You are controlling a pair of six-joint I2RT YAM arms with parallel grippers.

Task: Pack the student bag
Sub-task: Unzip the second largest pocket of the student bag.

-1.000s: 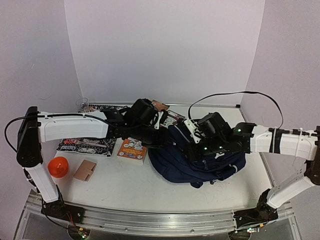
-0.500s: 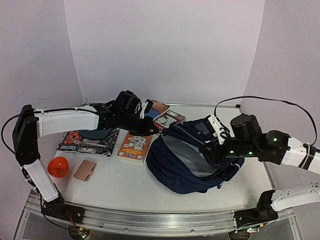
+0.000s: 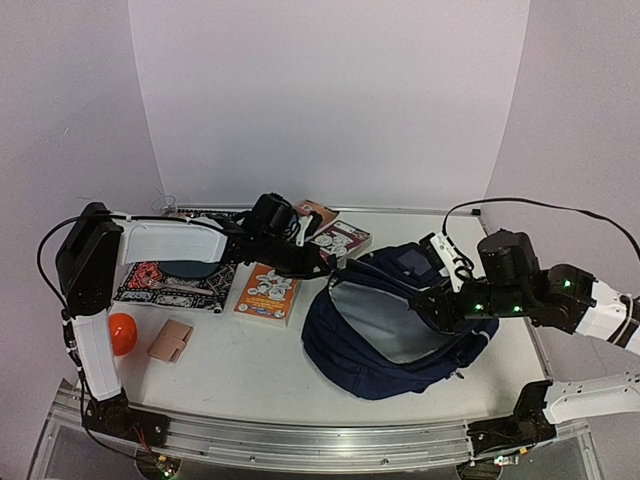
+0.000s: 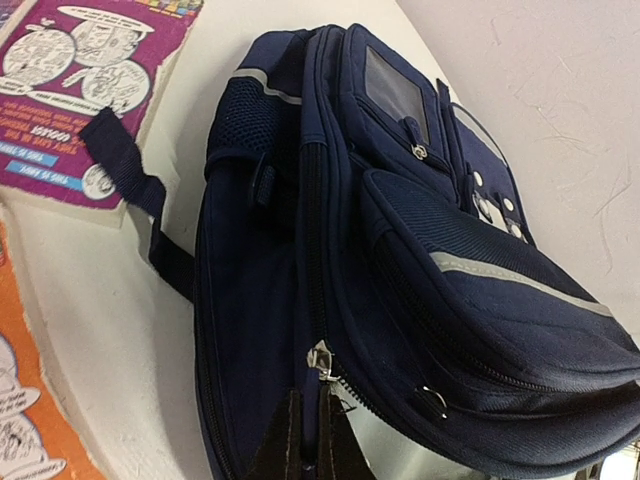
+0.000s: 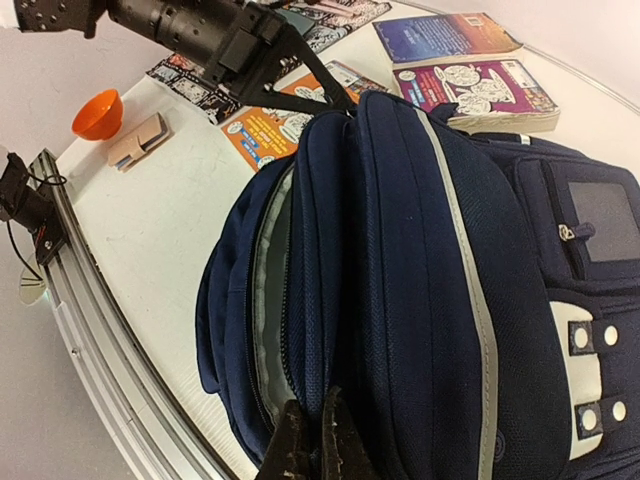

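Note:
The student bag [image 3: 400, 330] is a navy-blue backpack with grey stripes, lying on its back at the centre right of the table. Its main compartment gapes open and shows grey lining [image 3: 385, 315]. My left gripper [image 3: 335, 268] reaches to the bag's far left end. In the left wrist view it [image 4: 310, 440] is shut on the navy pull tab hanging from a silver zipper slider [image 4: 322, 362]. My right gripper [image 3: 435, 310] is at the bag's right side. In the right wrist view it [image 5: 315, 440] is shut on the edge of the bag [image 5: 400, 250] beside the opening.
An orange book [image 3: 268, 292], a purple comic book [image 3: 340, 240] and another book [image 3: 312, 212] lie behind and left of the bag. A patterned black mat [image 3: 170, 285], an orange bowl [image 3: 122, 333] and a tan case [image 3: 170, 341] are at the left. A metal rail [image 3: 300, 440] runs along the near edge.

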